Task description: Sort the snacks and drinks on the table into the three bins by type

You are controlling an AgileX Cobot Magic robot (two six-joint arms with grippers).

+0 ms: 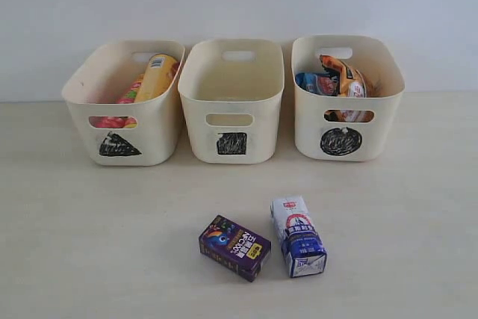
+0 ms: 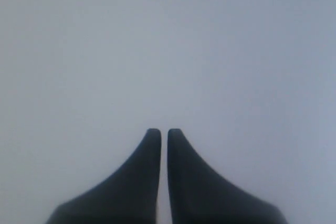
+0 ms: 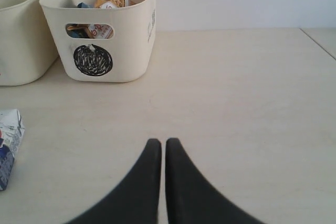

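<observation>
On the table (image 1: 89,244) lie the dark purple carton (image 1: 234,247) and, to its right, the white and blue carton (image 1: 298,236), also at the edge of the right wrist view (image 3: 9,145). The triangle bin (image 1: 123,102) holds the orange chip tube (image 1: 156,77) and the pink tube (image 1: 128,96). Nothing shows inside the square bin (image 1: 233,101). In the circle bin (image 1: 345,96) (image 3: 100,27) are the blue-white packet (image 1: 315,84) and the orange-black bag (image 1: 347,76). Neither arm appears in the exterior view. My left gripper (image 2: 164,130) is shut against a blank pale surface. My right gripper (image 3: 163,141) is shut above bare table.
A pale wall rises behind the bins. In the right wrist view the table's edge (image 3: 318,43) runs at the far side, and part of the square bin (image 3: 21,30) shows beside the circle bin.
</observation>
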